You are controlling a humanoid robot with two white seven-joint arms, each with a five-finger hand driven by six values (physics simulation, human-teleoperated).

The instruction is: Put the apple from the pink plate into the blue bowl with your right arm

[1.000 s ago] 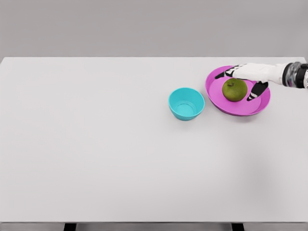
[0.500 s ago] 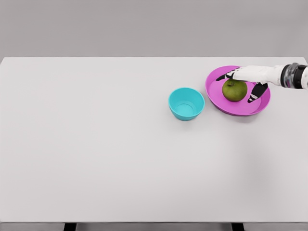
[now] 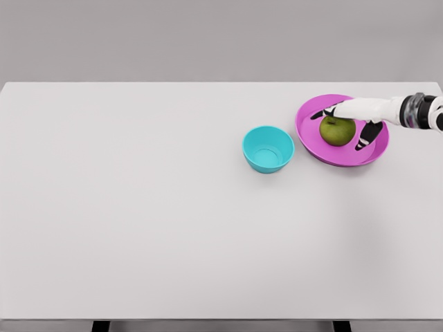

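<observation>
White desk (image 3: 173,221) under a grey wall. Right hand (image 3: 354,114) sunk lower than a second before, fingers (image 3: 367,135) spread around green apple (image 3: 337,130), not clasped. Apple unmoved on pink plate (image 3: 311,142), far right; blue bowl (image 3: 268,148) just left. No readable writing.

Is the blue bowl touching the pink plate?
Apart. The head view shows a strip of bare white table between the blue bowl and the pink plate's rim.
</observation>
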